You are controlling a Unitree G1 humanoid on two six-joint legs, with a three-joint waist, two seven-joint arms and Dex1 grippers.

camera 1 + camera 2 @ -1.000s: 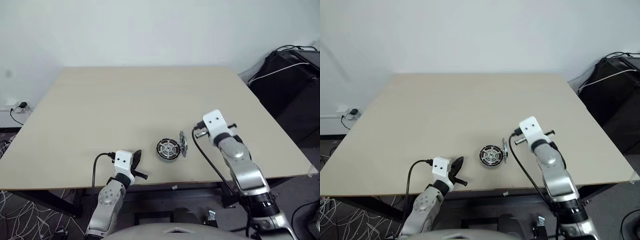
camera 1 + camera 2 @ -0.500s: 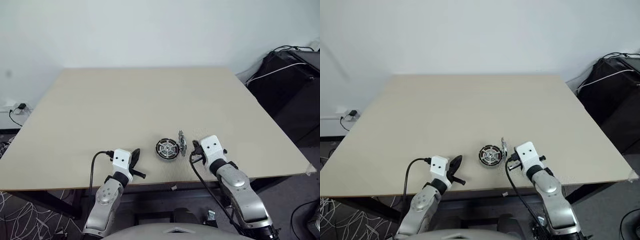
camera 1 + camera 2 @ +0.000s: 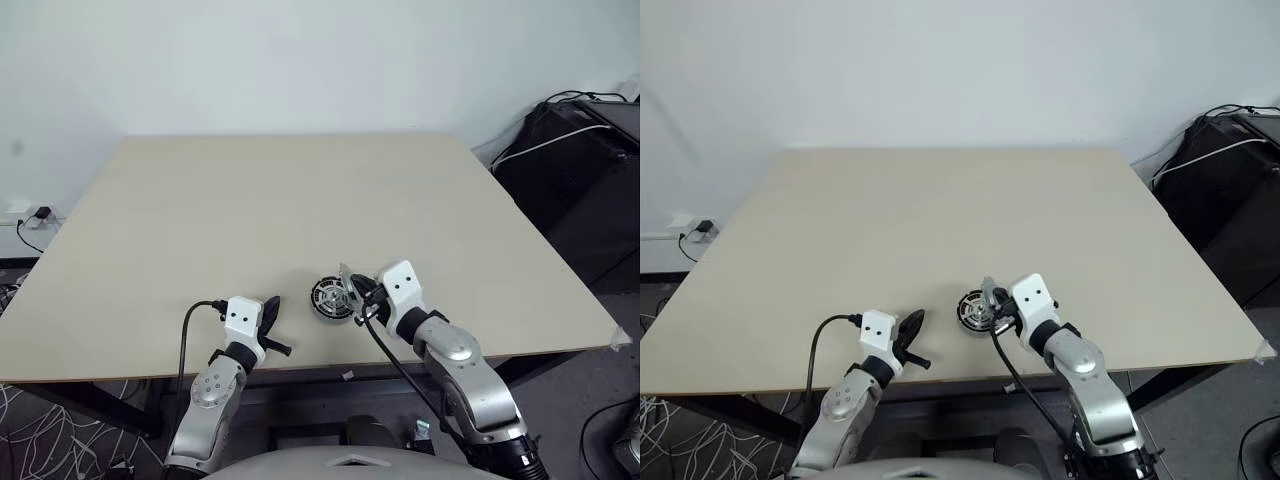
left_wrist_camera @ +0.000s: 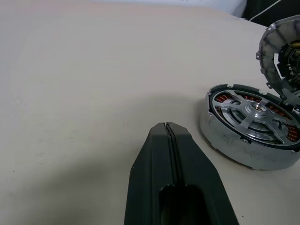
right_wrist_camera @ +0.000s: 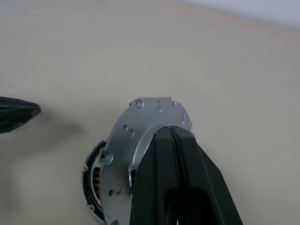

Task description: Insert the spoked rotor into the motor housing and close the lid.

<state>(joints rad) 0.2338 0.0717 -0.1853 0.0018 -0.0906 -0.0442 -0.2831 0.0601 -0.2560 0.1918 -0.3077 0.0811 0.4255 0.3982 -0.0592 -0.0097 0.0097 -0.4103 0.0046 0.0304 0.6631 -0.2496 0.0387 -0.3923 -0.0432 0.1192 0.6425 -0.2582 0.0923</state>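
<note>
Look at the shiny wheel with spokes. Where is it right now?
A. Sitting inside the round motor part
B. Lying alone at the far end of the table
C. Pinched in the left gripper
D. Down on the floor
A: in the left wrist view the spoked rotor sits inside the motor housing, copper windings showing around it, while the lid stands tilted beside it.

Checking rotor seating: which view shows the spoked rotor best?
Left wrist view: the spoked rotor sits inside the motor housing, spokes and hub plain. In the head views it is a small disc; in the right wrist view the lid covers most of it.
</note>
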